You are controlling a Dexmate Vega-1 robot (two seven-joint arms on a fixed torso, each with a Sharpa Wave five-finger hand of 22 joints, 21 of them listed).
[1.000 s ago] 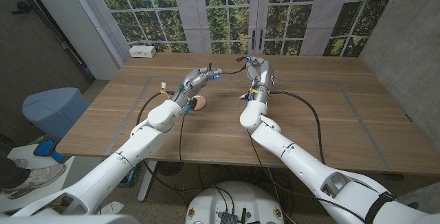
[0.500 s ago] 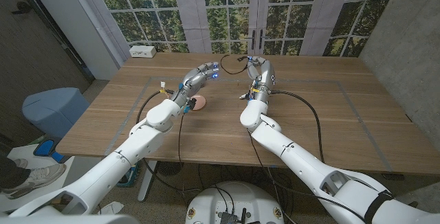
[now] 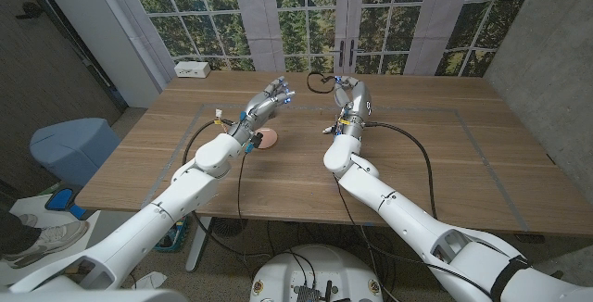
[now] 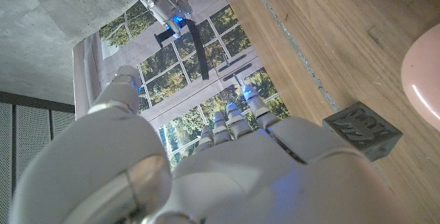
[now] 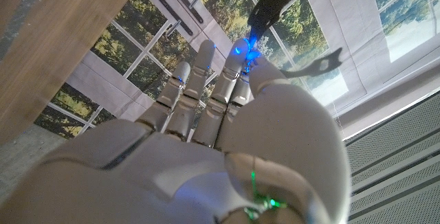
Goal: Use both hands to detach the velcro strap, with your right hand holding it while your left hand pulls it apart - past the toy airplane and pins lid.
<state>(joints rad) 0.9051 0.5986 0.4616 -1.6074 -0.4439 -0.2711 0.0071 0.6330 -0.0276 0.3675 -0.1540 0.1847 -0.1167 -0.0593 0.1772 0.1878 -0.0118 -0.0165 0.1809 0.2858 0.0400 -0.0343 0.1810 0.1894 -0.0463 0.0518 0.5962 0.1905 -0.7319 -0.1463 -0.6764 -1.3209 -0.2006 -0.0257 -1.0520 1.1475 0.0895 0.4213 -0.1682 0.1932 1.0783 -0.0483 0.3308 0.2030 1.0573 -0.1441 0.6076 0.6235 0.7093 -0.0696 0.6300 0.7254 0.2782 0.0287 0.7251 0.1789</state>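
Your right robot hand [image 3: 344,87] pinches the black strap [image 3: 320,81] above the counter's [image 3: 417,168] far edge. Your left robot hand [image 3: 275,92] is open, fingers spread, near the strap.

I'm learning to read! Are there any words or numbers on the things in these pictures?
No words can be read here, but a mark like an "8" shows on the right robot hand.
Grey cube: raised marks on its faces, too blurred to read.
White box at the table's far edge: no readable text, too small.
Velcro strap, held by the right hand: plain black, no text.
Pink lid: plain, no text.
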